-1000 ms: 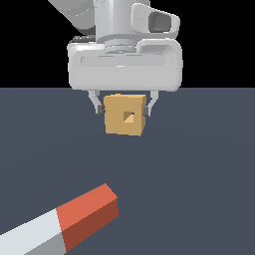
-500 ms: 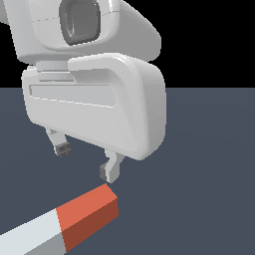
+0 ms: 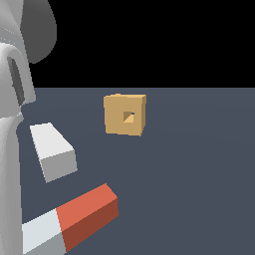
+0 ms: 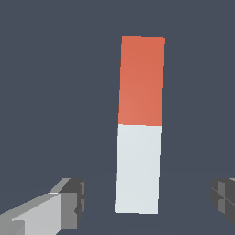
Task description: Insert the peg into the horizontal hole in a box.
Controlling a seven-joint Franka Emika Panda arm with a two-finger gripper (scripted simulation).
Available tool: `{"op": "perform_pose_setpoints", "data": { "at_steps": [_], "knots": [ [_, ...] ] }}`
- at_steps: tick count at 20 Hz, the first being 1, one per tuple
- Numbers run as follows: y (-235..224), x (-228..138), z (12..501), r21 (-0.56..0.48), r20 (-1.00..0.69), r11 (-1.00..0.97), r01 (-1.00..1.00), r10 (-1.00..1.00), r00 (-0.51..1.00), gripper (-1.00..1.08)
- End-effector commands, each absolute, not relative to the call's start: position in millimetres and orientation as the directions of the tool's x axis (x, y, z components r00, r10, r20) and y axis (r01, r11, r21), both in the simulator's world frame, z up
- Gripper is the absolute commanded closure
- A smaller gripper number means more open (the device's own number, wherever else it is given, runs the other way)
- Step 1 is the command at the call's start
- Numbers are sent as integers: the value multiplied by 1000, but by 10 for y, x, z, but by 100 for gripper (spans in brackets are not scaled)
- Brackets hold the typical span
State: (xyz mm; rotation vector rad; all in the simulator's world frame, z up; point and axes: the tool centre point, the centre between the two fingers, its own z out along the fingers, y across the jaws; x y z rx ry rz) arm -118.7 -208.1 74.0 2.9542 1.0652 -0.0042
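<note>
The peg [image 3: 74,221] lies flat on the dark floor at the exterior view's lower left, its red-orange half [image 4: 141,80] toward the box and its white half [image 4: 137,167] away from it. The tan box [image 3: 124,115] stands further back, its small square hole [image 3: 128,117] on the face toward the camera. My gripper [image 4: 147,201] is open and empty, hovering above the peg's white end with one finger [image 4: 69,203] on each side. In the exterior view no finger shows beside the big white arm [image 3: 12,149].
The arm fills the exterior view's left edge and hides part of the peg's white half. The dark floor stretches around the box and the peg, with black background behind.
My gripper has moved from in front of the box toward the camera and to the exterior view's left, over the peg. The box shows again. The peg has not moved.
</note>
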Motion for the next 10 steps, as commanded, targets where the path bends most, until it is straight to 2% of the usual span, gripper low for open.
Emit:
{"op": "perform_pose_setpoints", "data": {
  "at_steps": [1, 10],
  "knots": [
    [-2123, -1259, 704, 1, -1, -790, 613, 613, 790, -92],
    [-2129, -1279, 645, 0, -1, -793, 609, 609, 793, -92]
  ]
}}
